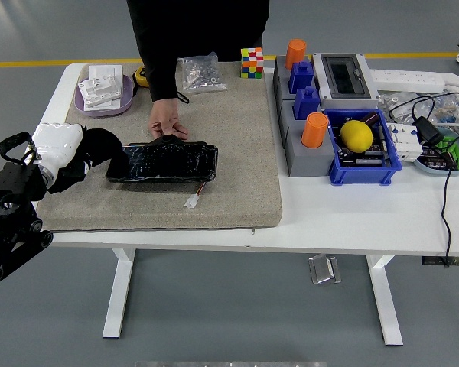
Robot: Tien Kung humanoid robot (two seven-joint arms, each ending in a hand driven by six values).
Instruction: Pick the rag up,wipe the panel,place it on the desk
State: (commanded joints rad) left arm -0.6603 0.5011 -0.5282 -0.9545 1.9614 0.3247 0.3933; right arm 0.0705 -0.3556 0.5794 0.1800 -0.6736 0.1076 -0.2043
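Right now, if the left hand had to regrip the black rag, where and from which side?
Grip the rag's bunched left end, coming from the left. That end lies clear of the panel; the person's hand holds the panel's far edge, so stay away from there.

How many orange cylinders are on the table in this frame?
2. One orange cylinder stands at the far end of the grey block, beside the grey box. The other orange cylinder stands at the block's near end, left of the blue bin. Others may be hidden.
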